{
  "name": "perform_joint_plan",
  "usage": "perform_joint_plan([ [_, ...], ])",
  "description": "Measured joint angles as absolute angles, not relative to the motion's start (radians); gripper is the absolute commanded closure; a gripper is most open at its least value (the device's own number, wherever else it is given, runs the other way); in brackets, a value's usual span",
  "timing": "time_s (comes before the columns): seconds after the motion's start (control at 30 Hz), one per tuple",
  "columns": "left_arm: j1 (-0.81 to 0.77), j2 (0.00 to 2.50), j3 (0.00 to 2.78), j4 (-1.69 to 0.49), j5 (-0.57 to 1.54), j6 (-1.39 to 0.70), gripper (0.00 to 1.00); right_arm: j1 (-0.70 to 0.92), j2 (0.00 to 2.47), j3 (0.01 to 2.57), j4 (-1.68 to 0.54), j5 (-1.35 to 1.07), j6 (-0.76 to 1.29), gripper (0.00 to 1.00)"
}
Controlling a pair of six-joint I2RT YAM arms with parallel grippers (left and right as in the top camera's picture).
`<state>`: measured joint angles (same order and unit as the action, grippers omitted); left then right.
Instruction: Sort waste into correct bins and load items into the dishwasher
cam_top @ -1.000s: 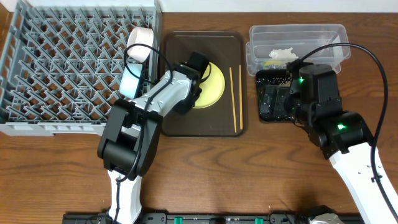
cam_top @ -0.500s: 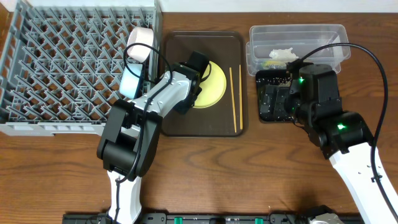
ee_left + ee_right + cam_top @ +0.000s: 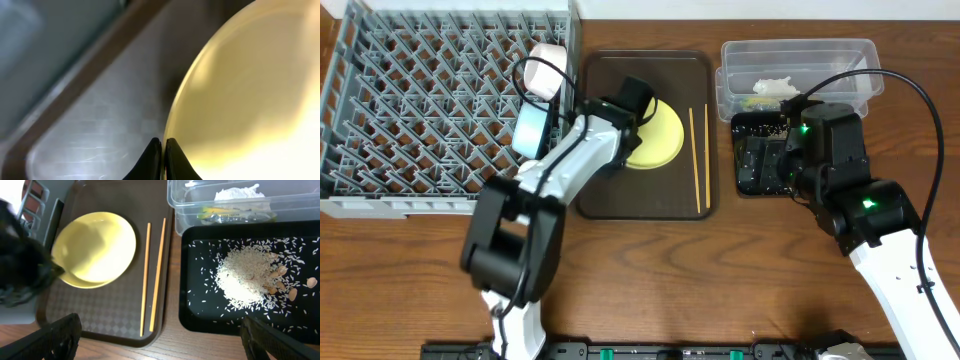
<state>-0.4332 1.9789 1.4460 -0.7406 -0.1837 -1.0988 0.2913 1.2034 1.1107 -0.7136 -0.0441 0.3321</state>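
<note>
Plate [image 3: 660, 140] tilted on brown tray [image 3: 610, 195], left rim pinched by left claw [image 3: 162, 152]. Chopsticks [image 3: 699, 160] alongside, lengthwise front to back. Right claw [image 3: 160, 342] spread over black tray [image 3: 200, 315].

No text, label, brand, number or sign can be read in any of the views
</note>
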Motion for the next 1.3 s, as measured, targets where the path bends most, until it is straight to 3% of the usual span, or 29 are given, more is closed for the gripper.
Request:
perform_joint_plan([
  [0.5,-0.433,1.707,1.446,-0.677,-0.458,-0.740,0.93,0.291,1.203,1.111,-0.713,-0.044,0.332,0.01],
  [0.83,-0.408,1.660,1.446,-0.392,-0.653,-0.268,0.93,0.291,1.203,1.111,-0.713,-0.044,0.332,0.01],
  [1.3,-0.192,1.660,1.446,-0.058,-0.705,0.138,0.93,0.291,1.203,1.111,-0.714,-0.044,0.332,0.01],
])
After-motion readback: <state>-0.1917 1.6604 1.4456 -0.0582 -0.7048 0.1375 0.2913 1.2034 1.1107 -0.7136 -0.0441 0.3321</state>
